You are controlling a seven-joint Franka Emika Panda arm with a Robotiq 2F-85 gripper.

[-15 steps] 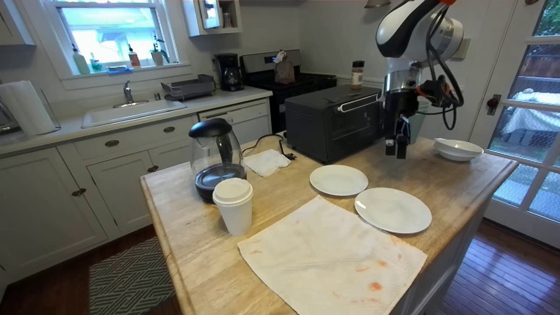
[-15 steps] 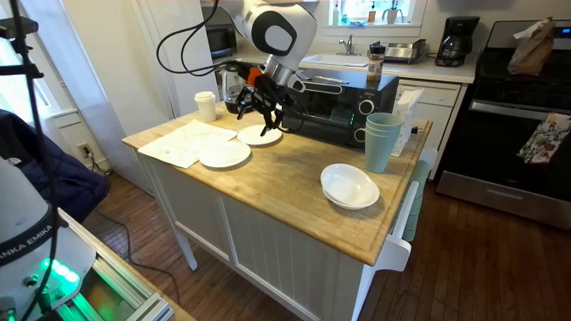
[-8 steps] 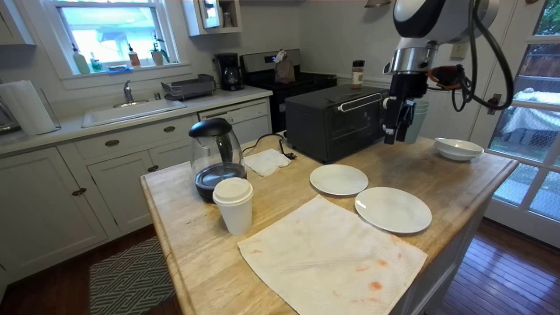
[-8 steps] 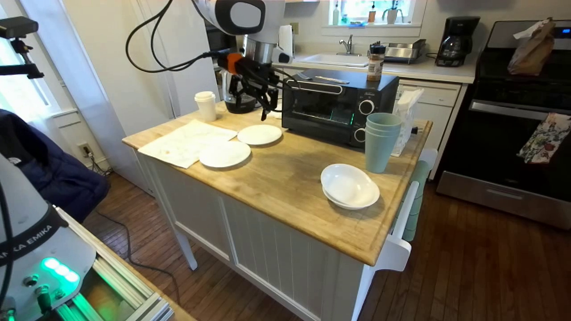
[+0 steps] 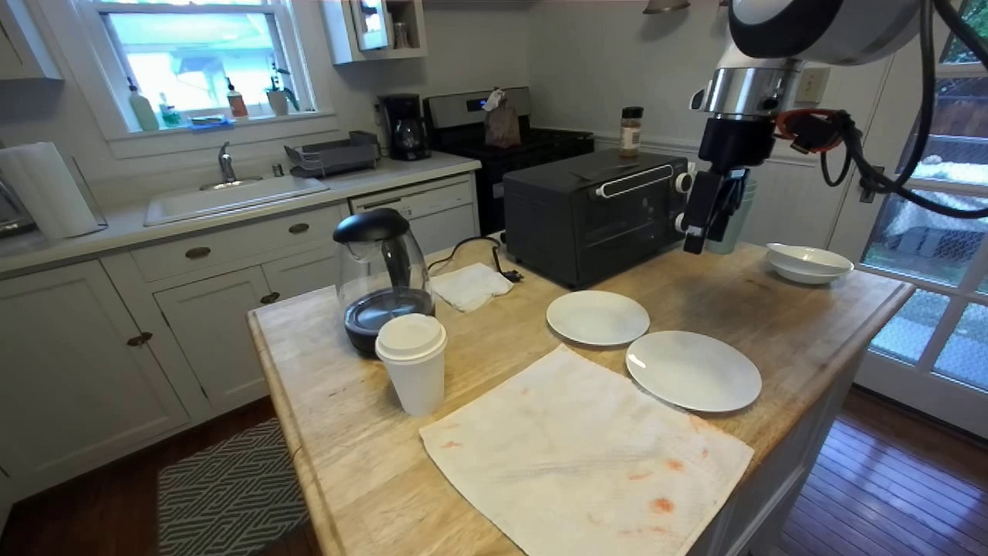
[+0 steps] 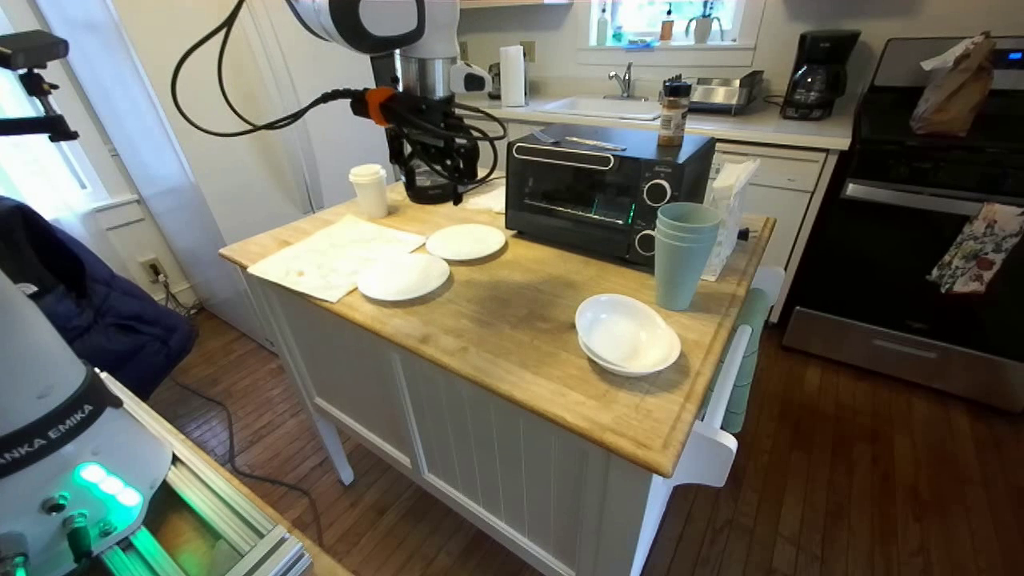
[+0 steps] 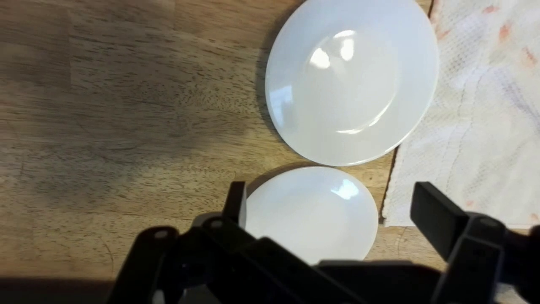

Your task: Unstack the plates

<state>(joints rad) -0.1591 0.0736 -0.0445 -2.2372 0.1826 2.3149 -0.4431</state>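
The gripper [image 7: 329, 190] stands wide, its two fingers [image 7: 438, 219] well apart and nothing held between them; in both exterior views it hangs above the worktop [image 6: 512, 312], clear of both plates. In the wrist view the fingers frame the smaller plate [image 7: 314, 211], but only by line of sight, since the exterior views show that plate lying flat on the worktop, below them. Right next to it lies the larger plate [image 7: 352, 84], flat too, its rim seeming to lap a little over the side of the stained cloth [image 5: 594, 455]. The two sit edge to edge, neither resting on the other; whether their rims touch is too fine to judge. No further rim shows under either, so each looks like a single plate. On that reading the unstacking seems done: both plates are down side by side, and what is left is probably no more than backing off, unless a wider gap is wanted. Farther out, the lidded cup [image 5: 413, 371] stands near the cloth, next to the kettle [image 5: 386, 301]; the toaster oven [image 5: 587, 220] is near the smaller plate; the green tumblers [image 6: 686, 260] and white bowls [image 6: 628, 332] are nested, but the task does not ask for those.
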